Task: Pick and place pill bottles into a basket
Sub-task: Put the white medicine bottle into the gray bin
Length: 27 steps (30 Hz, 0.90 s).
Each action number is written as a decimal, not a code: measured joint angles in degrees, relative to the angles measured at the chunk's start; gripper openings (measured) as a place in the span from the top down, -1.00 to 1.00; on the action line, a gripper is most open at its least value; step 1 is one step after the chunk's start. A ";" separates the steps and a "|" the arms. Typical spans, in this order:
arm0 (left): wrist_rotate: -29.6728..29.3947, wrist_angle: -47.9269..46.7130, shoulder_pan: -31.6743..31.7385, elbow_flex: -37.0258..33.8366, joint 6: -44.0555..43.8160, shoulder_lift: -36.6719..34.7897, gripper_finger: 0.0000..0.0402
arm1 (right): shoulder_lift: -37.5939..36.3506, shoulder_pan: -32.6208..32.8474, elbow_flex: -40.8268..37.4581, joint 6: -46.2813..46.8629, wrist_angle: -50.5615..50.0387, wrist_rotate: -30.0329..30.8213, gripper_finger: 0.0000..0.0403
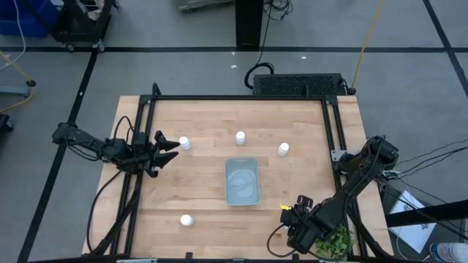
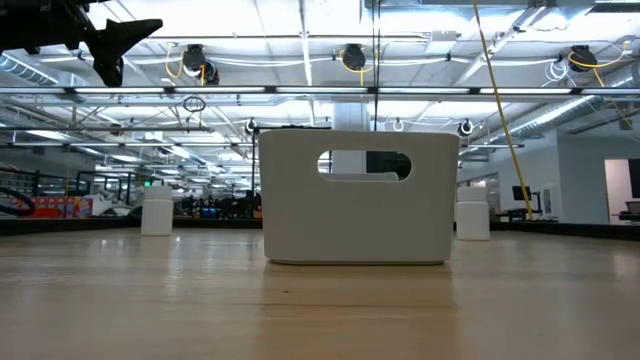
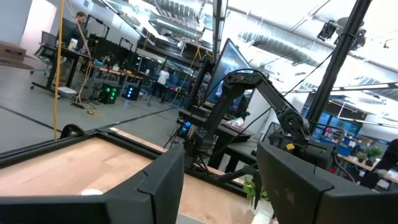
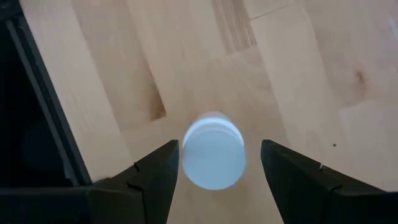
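Note:
Several small white pill bottles stand upright on the wooden table: one at the left, one at the far middle, one at the right, one near the front. The pale blue-grey basket rests on its base at the centre. My right gripper is open and points down over another bottle. Its fingers stand on either side of the white cap, and a gap shows on both sides. My left gripper is open, raised above the table and just left of the left bottle.
A green leafy plant sits at the table's near right corner, beside my right arm. A black frame runs round the table top. In the low view the basket stands in front, with bottles behind on each side.

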 joint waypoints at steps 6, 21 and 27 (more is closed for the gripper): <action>0.00 -0.03 0.00 0.00 0.31 0.00 -0.04 | -0.02 -0.09 -4.16 0.72 5.23 -1.58 -0.10; 0.00 -0.43 0.00 0.00 0.28 0.00 -0.04 | -0.22 -0.44 -4.73 0.49 5.82 -2.42 0.24; 0.00 -0.97 0.00 0.00 0.28 0.00 -0.04 | -0.79 -0.70 -4.75 -0.16 5.37 -1.35 0.24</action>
